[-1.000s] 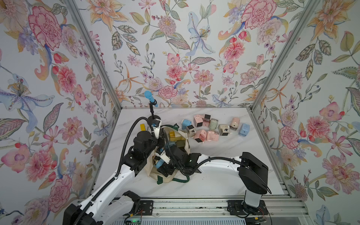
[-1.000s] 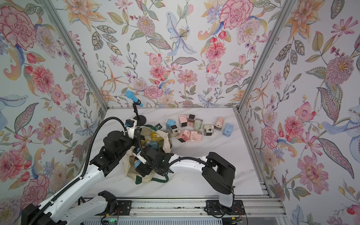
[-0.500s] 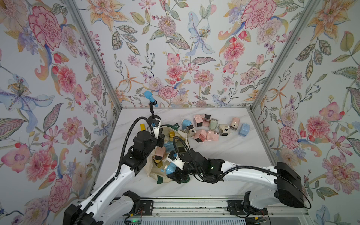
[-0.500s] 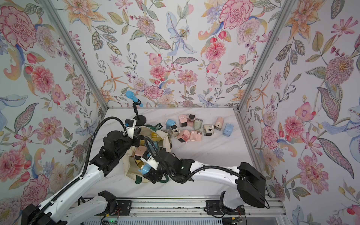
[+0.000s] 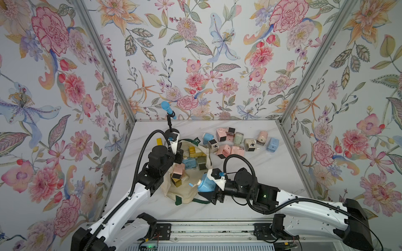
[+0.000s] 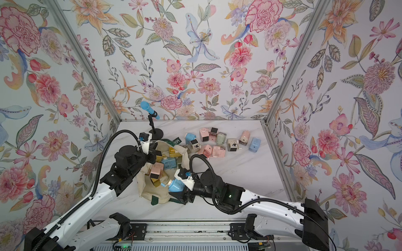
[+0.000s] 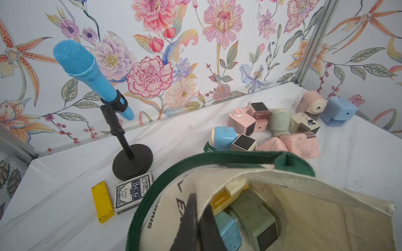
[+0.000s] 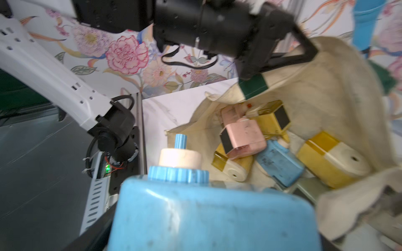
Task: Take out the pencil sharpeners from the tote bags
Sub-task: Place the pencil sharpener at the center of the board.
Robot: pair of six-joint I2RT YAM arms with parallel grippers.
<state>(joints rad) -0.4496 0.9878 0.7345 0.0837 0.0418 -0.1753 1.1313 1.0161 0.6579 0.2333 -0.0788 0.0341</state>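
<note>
the cream tote bag (image 5: 185, 193) lies slumped on the marble desk (image 5: 261, 173) with its mouth gaping upward; the left claw (image 7: 199, 223) is pressed together on the bag's rim beside the dark green strap (image 7: 217, 156) and holds that side up; inside the bag a pink sharpener (image 8: 243, 137) with a dark square face lies on top of the pile, with yellow sharpeners (image 8: 332, 160) around it and a darker blue sharpener (image 8: 280, 163) just beside it; the left wrist view also shows a sage green sharpener (image 7: 254, 219) with a dark face deep in the bag, touching a yellow one above it; the right claw (image 5: 210, 188) pinches a light blue sharpener (image 8: 206, 217) across its body, jaws spread wide around it, its blue knob and cream collar pointing away from the wrist; this one hangs at the bag's edge nearest the right arm, by the loose strap end, and whether it touches the canvas beneath i cannot tell; out of the bag, toward the back wall, a loose heap of ten sharpeners (image 5: 237, 150) sits on the desk in pink, blue, cream and pale green, some touching; on the far side of the bag from that heap stand a blue microphone (image 7: 87, 71) on a black stand, a card deck (image 7: 132, 191) and a flat yellow bar (image 7: 102, 202), side by side.
</note>
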